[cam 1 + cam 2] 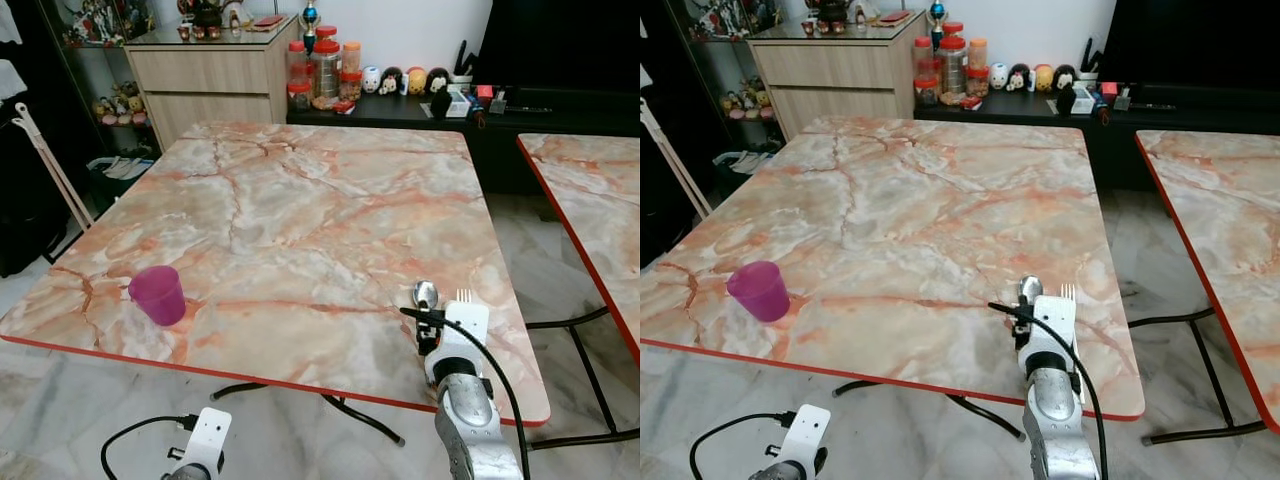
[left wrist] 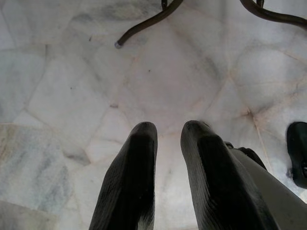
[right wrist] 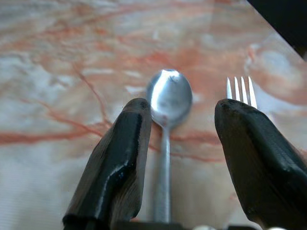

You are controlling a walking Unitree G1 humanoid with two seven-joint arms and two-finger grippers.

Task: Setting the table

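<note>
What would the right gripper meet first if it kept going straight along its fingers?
Probably the spoon: it lies on the marble table between the open fingers of the right gripper, bowl ahead. The fork sits beside one finger, off that line.

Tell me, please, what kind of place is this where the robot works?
Probably the living or dining area of a home. A marble-patterned table carries a purple cup, a spoon and a fork; behind it stand a wooden cabinet and a low dark shelf with snack jars.
</note>
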